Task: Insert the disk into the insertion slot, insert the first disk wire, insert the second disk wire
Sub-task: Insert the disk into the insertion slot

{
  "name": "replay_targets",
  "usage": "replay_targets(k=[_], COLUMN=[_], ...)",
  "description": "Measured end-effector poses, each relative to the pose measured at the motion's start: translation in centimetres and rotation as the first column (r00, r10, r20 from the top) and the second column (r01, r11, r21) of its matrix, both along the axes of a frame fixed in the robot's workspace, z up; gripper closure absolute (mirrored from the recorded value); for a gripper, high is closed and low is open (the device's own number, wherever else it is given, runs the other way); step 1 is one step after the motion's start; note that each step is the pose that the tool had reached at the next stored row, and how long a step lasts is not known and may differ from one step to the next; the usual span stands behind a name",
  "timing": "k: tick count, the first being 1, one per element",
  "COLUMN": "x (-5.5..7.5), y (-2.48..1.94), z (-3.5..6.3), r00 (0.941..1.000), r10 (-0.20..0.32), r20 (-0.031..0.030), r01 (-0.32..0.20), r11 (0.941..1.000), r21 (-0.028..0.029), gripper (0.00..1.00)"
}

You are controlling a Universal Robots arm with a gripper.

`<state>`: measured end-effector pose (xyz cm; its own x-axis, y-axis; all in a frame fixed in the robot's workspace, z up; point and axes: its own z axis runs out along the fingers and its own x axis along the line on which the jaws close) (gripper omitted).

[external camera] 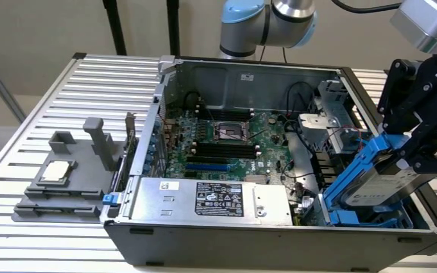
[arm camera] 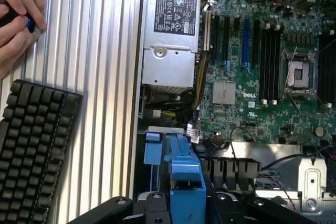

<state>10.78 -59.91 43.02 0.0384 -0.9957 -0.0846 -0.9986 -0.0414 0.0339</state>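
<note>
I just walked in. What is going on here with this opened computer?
The robot arm's claw grips the blue-framed disk, tilted, lower end at the insertion slot in a corner of the open computer case. The disk is not seated yet. A person's hands are near a keyboard on the table.

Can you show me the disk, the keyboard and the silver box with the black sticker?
disk [external camera: 378, 190]: exterior view, on its white label.
keyboard [arm camera: 31, 150]: wrist view, on the middle keys.
silver box [external camera: 212, 199]: exterior view, on its black sticker.
</note>
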Motion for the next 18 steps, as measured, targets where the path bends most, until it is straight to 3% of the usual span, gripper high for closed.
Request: replay_targets(k=[7, 8, 18], x=[0.00, 0.00, 0.00], y=[0.00, -0.01, -0.01], z=[-0.29, -0.32, -0.45], r00=[1.0000, 1.0000, 1.0000], r10=[0.003, 0.003, 0.005], r20=[-0.0001, 0.0000, 0.0000], r01=[-0.003, -0.003, -0.005], r11=[1.0000, 1.0000, 1.0000], r21=[0.0004, 0.0006, 0.0012], gripper=[0.66, 0.60, 0.60])
